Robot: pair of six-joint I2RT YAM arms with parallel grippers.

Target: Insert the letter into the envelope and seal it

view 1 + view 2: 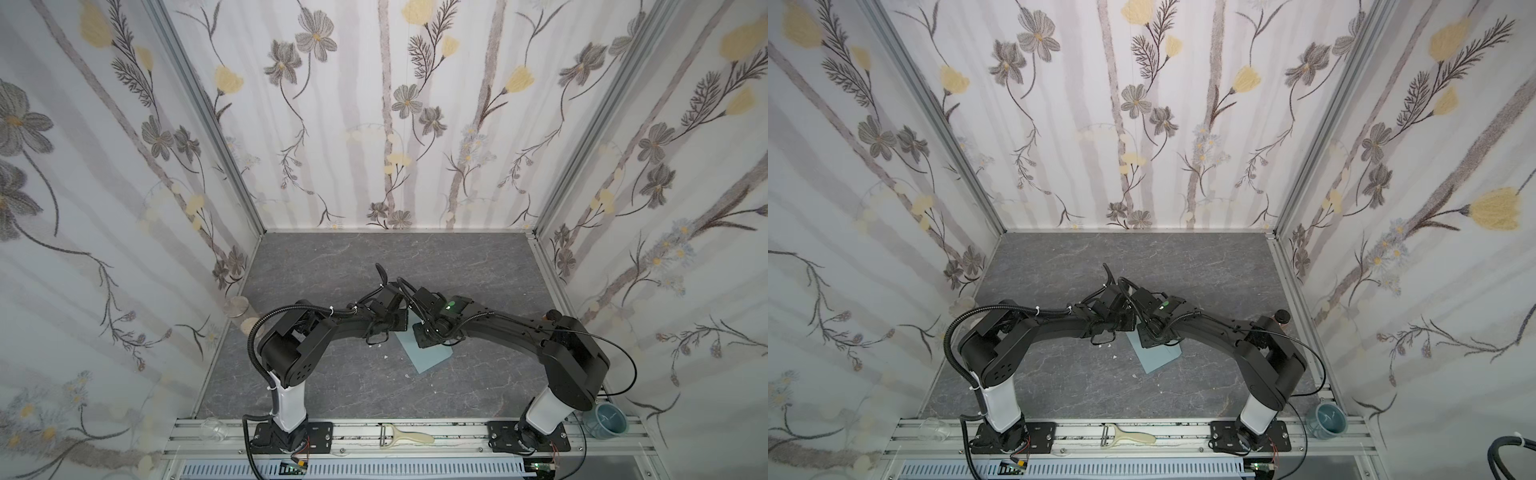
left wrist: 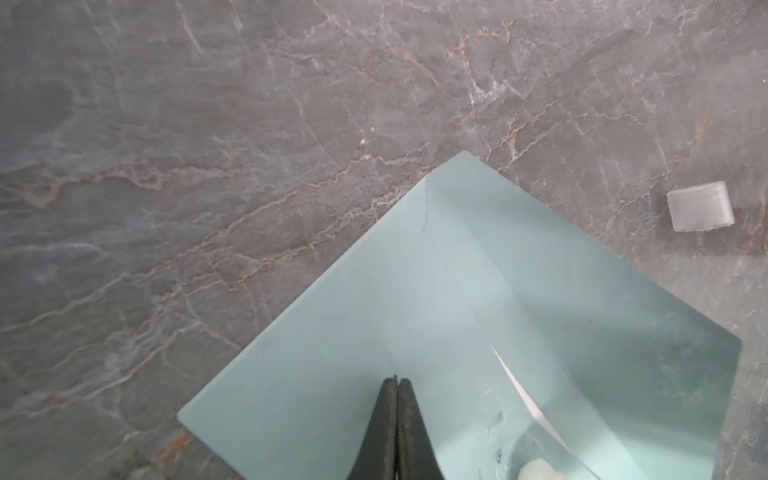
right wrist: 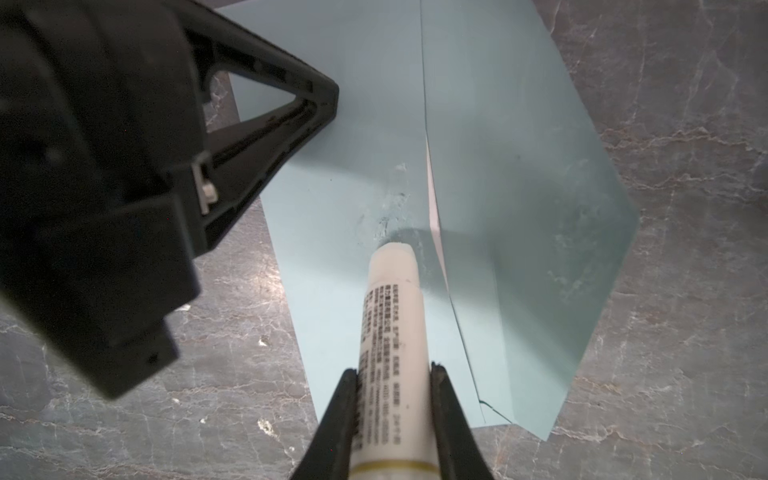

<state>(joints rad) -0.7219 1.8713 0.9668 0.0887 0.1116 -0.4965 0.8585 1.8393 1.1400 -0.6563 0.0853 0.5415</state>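
The blue-grey envelope (image 3: 357, 174) lies on the grey marble table, partly under both wrists in both top views (image 1: 430, 355) (image 1: 1158, 355). Its pointed flap (image 3: 540, 199) stands folded open. A thin white sliver of the letter (image 3: 434, 208) shows at the envelope's mouth; the rest is inside. My right gripper (image 3: 392, 368) is shut on a white glue stick (image 3: 392, 316), whose tip touches the envelope body beside the mouth, among glue smears (image 3: 392, 199). My left gripper (image 2: 395, 379) is shut, its tips resting on the envelope (image 2: 332, 353) body, also seen in the right wrist view (image 3: 328, 99).
A translucent cap (image 2: 700, 205) lies on the table beside the envelope. White crumbs (image 3: 264, 426) dot the table. On the front rail sit a peeler (image 1: 405, 436), a blue cup (image 1: 610, 420) and a clear glass (image 1: 216, 428). A clear jar (image 1: 237, 307) stands by the left wall.
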